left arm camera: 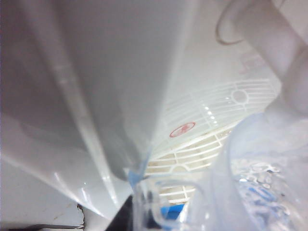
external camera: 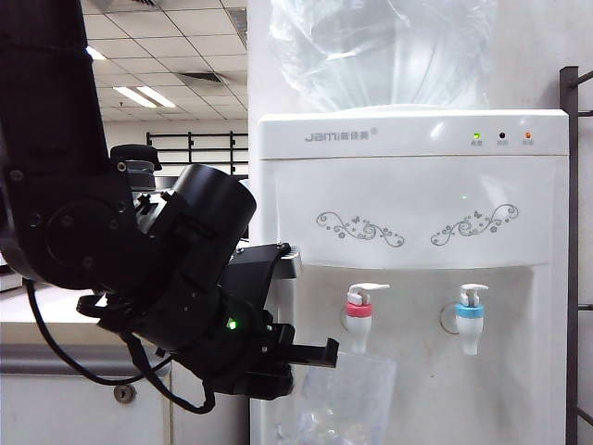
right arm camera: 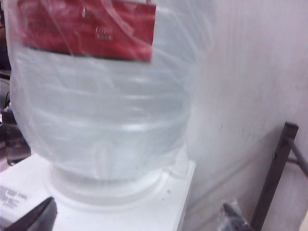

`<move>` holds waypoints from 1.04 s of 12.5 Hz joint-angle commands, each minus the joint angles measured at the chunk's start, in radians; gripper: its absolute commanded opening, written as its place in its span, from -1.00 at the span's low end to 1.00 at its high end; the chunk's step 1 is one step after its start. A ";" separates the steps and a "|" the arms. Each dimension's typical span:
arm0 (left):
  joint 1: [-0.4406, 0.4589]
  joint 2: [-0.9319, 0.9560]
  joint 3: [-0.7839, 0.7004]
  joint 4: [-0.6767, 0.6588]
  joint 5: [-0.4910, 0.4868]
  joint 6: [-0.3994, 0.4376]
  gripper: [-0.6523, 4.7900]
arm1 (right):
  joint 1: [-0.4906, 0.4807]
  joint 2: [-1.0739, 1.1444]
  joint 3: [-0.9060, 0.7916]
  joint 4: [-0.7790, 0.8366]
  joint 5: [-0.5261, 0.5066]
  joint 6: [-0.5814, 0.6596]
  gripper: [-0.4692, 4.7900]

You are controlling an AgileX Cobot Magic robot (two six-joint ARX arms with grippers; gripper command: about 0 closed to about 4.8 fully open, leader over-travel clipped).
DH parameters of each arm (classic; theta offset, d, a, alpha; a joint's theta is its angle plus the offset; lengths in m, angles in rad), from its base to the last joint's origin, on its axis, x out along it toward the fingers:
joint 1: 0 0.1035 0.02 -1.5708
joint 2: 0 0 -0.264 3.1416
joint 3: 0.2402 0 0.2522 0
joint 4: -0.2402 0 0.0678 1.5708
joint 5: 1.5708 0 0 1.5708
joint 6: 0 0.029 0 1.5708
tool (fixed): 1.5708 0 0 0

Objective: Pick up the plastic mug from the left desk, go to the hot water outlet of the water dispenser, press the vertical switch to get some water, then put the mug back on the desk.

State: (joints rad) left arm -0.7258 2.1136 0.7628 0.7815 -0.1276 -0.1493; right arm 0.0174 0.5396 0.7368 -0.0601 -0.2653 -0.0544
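Left arm fills the near left of the exterior view. Left gripper point(external camera: 310, 357) is clenched on the plastic mug point(external camera: 347, 399), held by its handle, low against the front of the water dispenser point(external camera: 417, 185). Mug rim sits just under the hot water outlet point(external camera: 358, 320), the red-collared tap; contact cannot be told. The vertical switch point(external camera: 369, 289) atop that tap stands clear of the gripper. In the left wrist view the mug point(left arm camera: 255, 183) is close up, the white drip grille point(left arm camera: 211, 130) beyond it.

Left desk point(external camera: 56, 357) lies behind the arm, keyhole visible in its drawer front.

Right gripper point(right arm camera: 137, 219): jaws spread wide, holding nothing, raised before the dispenser's big clear bottle point(right arm camera: 101, 106). Blue-collared tap point(external camera: 470, 320) at right, untouched.
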 commanded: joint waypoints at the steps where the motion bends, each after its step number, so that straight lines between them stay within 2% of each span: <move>1: 0.000 -0.018 0.034 0.143 0.011 0.018 -0.78 | 0.001 -0.001 0.002 -0.019 0.000 -0.003 0.85; 3: 0.000 -0.018 0.035 0.133 0.006 0.020 -0.78 | 0.001 -0.001 0.002 -0.018 0.000 -0.003 0.85; 7: 0.000 -0.018 0.036 0.230 -0.012 0.068 -0.78 | 0.001 0.001 0.002 -0.019 -0.001 -0.003 0.85; 13: 0.001 -0.018 0.056 0.274 -0.007 0.067 -0.78 | 0.002 0.004 0.001 -0.026 -0.003 -0.003 0.85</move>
State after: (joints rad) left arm -0.7296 2.1235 0.7650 0.8738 -0.1299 -0.0998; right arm 0.0177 0.5415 0.7368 -0.0921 -0.2657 -0.0547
